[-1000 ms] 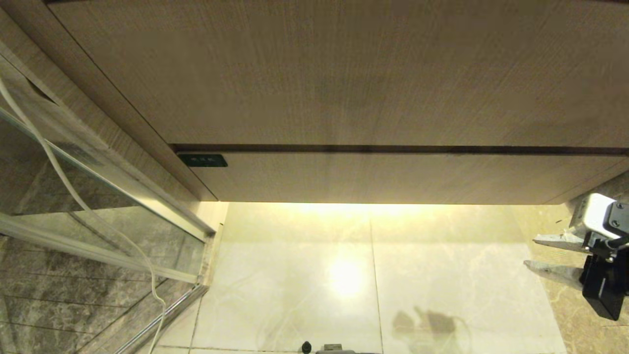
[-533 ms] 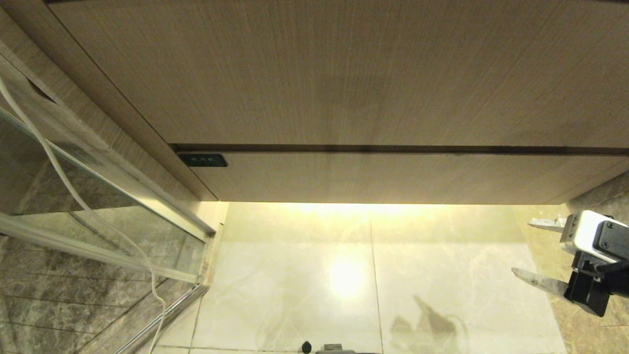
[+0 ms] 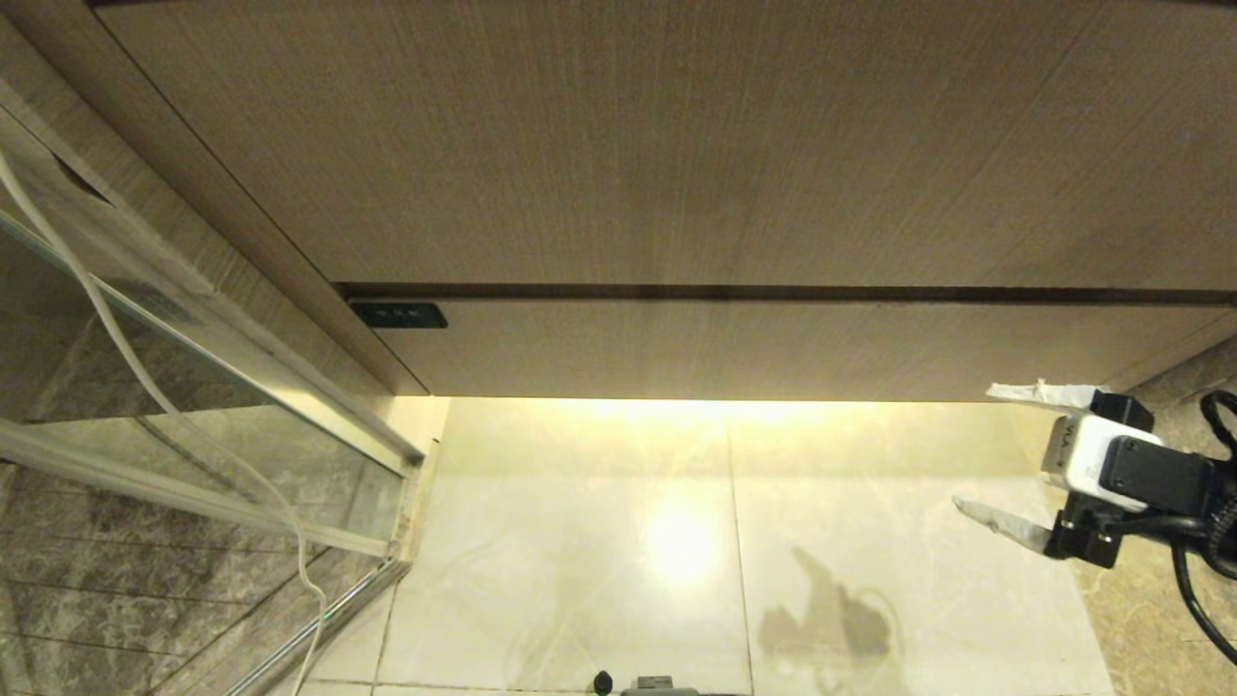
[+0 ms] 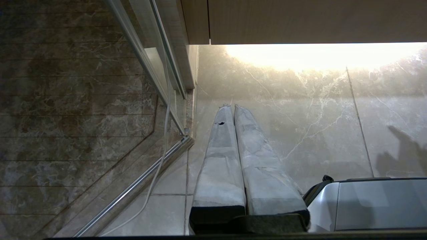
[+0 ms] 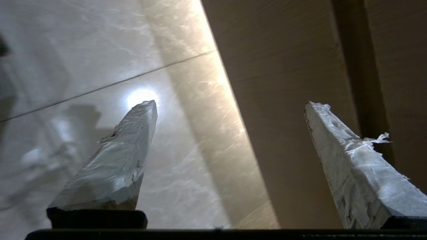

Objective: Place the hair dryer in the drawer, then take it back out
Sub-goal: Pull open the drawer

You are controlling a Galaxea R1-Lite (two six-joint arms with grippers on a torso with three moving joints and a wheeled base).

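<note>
The right gripper (image 3: 1005,454) has long tapered fingers (image 5: 116,163) wrapped in crinkled grey-white tape, a white housing with black brackets, and black cables looping behind that housing.

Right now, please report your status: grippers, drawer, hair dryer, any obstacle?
Right gripper open, empty, near drawer right end. Left gripper shut, parked above floor. Drawer closed. Hair dryer not in view. Nothing blocking drawer front.
</note>
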